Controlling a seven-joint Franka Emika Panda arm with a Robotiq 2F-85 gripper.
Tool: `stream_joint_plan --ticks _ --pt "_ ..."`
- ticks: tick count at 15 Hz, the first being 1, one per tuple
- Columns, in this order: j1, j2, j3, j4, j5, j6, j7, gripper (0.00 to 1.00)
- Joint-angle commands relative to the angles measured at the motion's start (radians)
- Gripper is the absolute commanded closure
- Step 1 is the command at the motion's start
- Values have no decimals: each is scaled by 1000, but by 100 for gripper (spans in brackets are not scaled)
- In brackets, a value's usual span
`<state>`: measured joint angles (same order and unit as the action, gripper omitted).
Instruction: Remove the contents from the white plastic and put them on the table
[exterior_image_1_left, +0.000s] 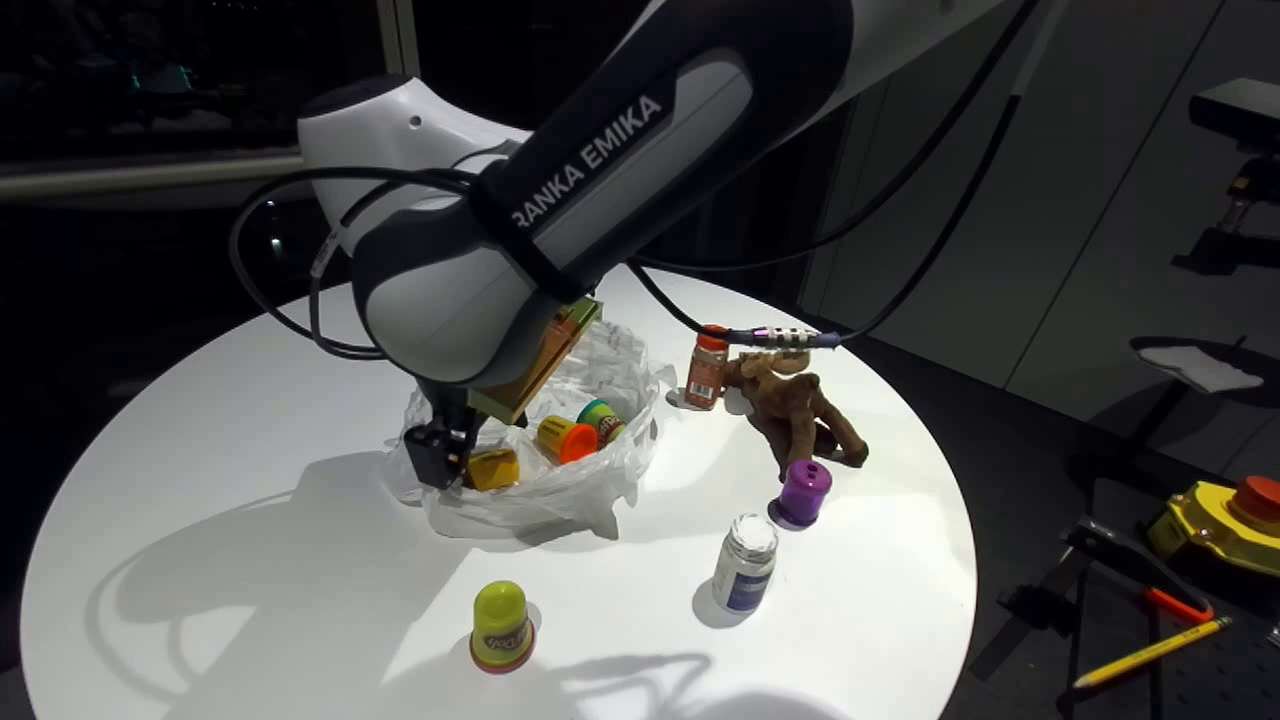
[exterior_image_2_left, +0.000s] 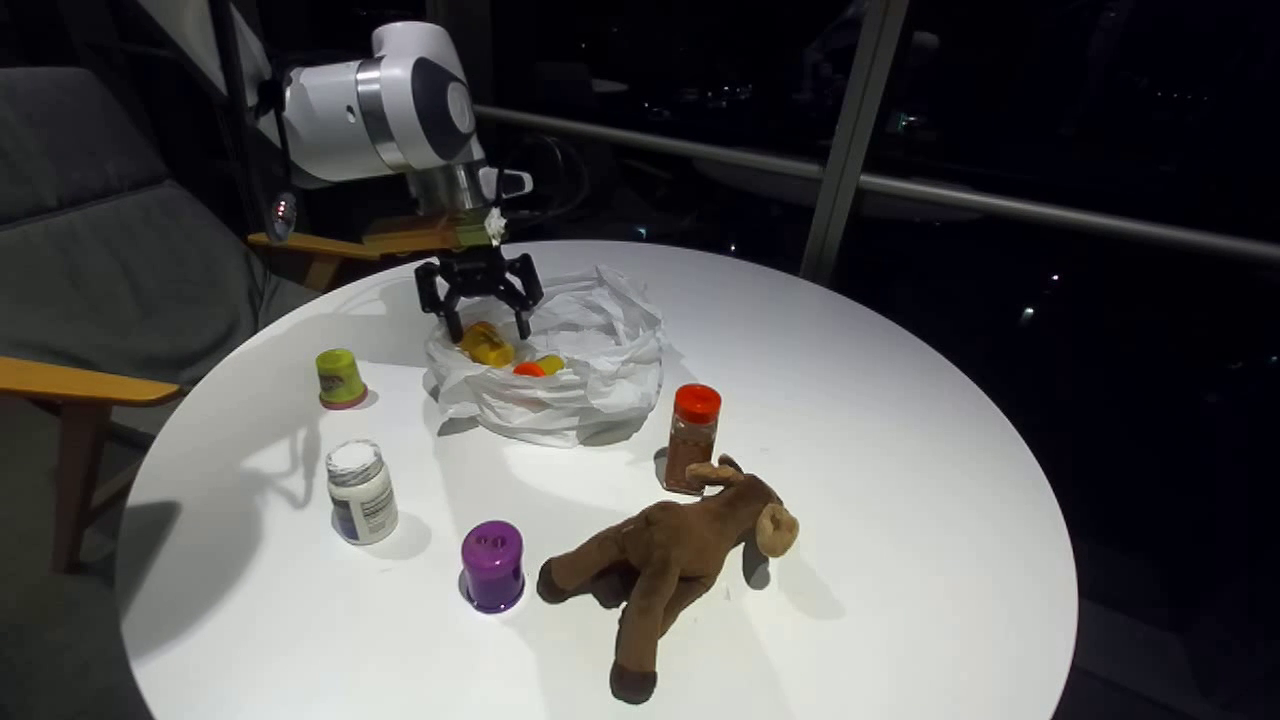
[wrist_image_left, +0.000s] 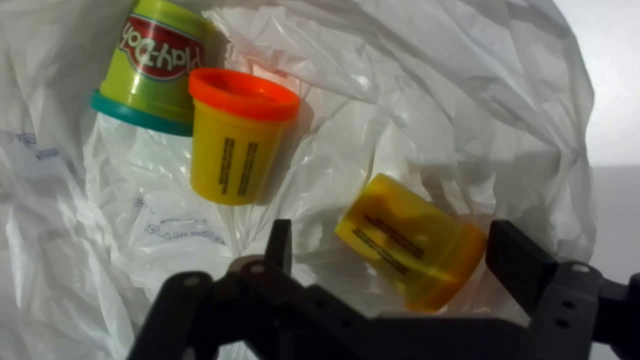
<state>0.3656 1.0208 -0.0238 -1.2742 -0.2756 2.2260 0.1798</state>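
gripper (exterior_image_2_left: 490, 328) wide, fingers well apart, pointing down at the white plastic bag (exterior_image_2_left: 560, 410). bag crumpled, open at top, on the round white table (exterior_image_2_left: 880, 450). wrist view: yellow tub with yellow-orange lid (wrist_image_left: 400, 230) on its side in the bag, between the fingers, lid end just beside one fingertip; can't tell if touching. also in bag: yellow tub with bright orange lid (wrist_image_left: 235, 155), tilted, just beside green tub with teal lid (wrist_image_left: 155, 65), play-doh on its label. on the table, outside the bag, both exterior views: brown plush animal (exterior_image_2_left: 670, 545) lying down, red-capped jar (exterior_image_2_left: 692, 440) upright just beside its head, purple container (exterior_image_2_left: 493, 567) upright near its legs, white jar (exterior_image_2_left: 362, 495) upright, lime tub (exterior_image_2_left: 340, 378) standing lid-down near the bag. grey chair (exterior_image_2_left: 80, 240) with wooden armrests near the table in an exterior view.
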Motion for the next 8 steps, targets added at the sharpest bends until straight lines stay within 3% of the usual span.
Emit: stream_joint_plan --ticks 1,8 --pt "-4 20 12 40 -27 7 -82 0" --pt "-34 -32 31 3 -20 14 -184 0"
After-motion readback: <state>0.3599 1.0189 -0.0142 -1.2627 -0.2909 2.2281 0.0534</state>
